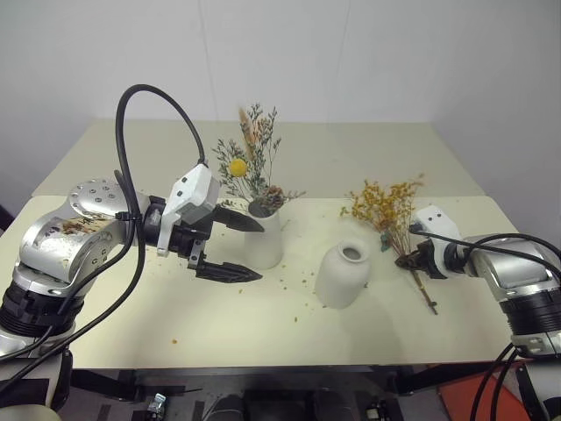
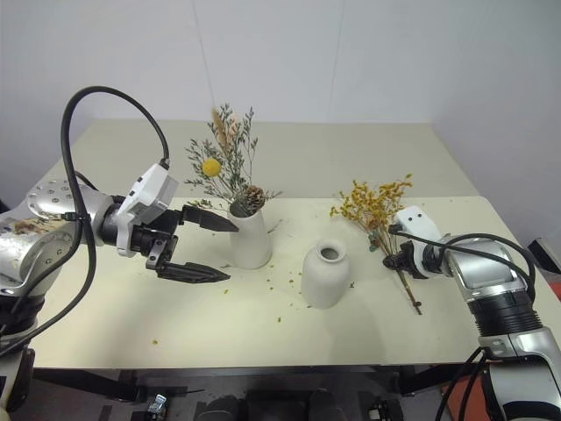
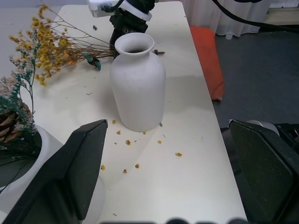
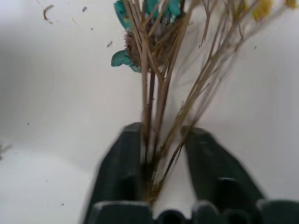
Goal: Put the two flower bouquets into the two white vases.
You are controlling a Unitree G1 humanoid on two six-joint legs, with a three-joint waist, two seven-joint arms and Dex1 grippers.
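Fingers [image 4: 126, 163] of the right gripper [image 4: 161, 161] are closing around the thin brown stems of the yellow-orange bouquet [image 1: 386, 209], with the stems not yet pressed between both black pads. This bouquet lies flat on the tabletop [image 1: 263, 324], to the right of the short round vase [image 1: 342, 274] and apart from it; its flower heads point away from the robot and its stem ends point toward the near edge. A small turquoise dried flower with a brown centre sits among the stems just past the fingers.

On the other side, the left gripper [image 1: 230, 246] has its fingers spread wide and empty. It hangs above the tabletop just to the left of the tall vase [image 1: 265, 235], one finger near the vase mouth and the other lower, beside the vase body. A thick black cable [image 1: 140, 132] loops above this arm.

The grey-green bouquet [image 1: 250, 167], with yellow ball flower, pink plume and brown cone, already stands in the tall vase. This vase is to the left of the short round vase, a little farther from the robot. The short round vase has nothing in its narrow mouth and stands between both grippers. Small yellow crumbs [image 3: 135, 154] are scattered on the tabletop around its base.
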